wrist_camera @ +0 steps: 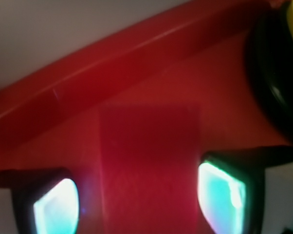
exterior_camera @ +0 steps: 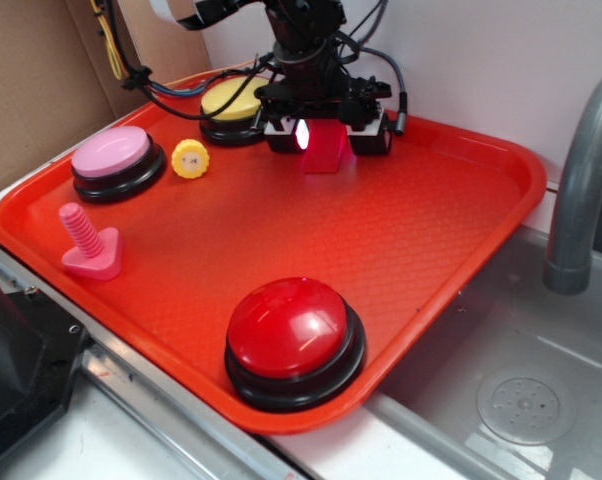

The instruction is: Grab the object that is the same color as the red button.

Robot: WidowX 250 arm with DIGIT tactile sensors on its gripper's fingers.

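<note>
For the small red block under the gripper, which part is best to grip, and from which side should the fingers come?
Grip the red block across its two long straight sides, coming from above. In the wrist view the block lies as a rectangle between the fingers, one on each long side, so these flat parallel edges probably suit the pads. The gripper looks open.

1. A flat red block fills the middle of the wrist view, lying on the red tray.
2. The gripper has its two glowing pads on either side of the block, with a clear gap on the left.
3. A black-based button with a yellow top shows at the upper right.
</note>
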